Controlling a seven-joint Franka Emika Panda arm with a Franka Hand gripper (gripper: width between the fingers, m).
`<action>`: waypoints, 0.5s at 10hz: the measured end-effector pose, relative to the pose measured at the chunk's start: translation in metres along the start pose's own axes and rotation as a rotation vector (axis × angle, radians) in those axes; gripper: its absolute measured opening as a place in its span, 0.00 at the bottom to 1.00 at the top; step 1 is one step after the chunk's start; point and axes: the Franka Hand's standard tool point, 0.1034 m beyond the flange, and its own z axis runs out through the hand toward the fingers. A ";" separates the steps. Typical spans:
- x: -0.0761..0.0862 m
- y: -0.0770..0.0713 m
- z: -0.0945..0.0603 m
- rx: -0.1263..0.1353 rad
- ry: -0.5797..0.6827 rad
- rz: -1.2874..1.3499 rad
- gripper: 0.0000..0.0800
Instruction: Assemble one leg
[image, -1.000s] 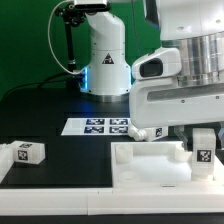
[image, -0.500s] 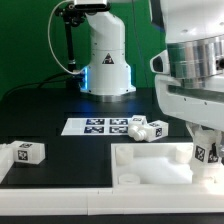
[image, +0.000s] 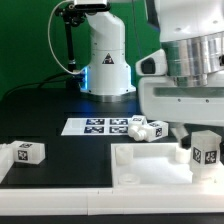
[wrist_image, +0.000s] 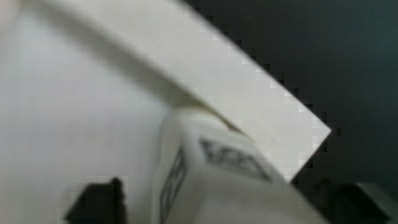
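My gripper (image: 204, 140) is open around a leg (image: 207, 153), a small white block with a black-and-white tag. The leg stands upright on the right end of the large white panel (image: 150, 168) at the front. In the wrist view the leg (wrist_image: 214, 165) runs between my two dark fingertips (wrist_image: 98, 203), with the white panel (wrist_image: 89, 100) under it and its edge against the black table. Three more legs lie loose: one at the left (image: 27, 152) and two (image: 140, 127) (image: 158, 130) beside the marker board.
The marker board (image: 98, 126) lies flat at the middle of the black table. A white robot base (image: 105, 55) and a black stand (image: 62, 45) are at the back. My own arm fills the upper right of the exterior view.
My arm has turned and shifted, and the released leg has stayed at the same height on the panel's right end. The two legs by the marker board, partly covered before, are now in view.
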 end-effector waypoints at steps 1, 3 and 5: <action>0.002 -0.002 -0.004 -0.025 0.000 -0.188 0.76; -0.003 -0.007 -0.005 -0.048 0.012 -0.398 0.80; 0.001 -0.004 -0.004 -0.050 0.019 -0.545 0.81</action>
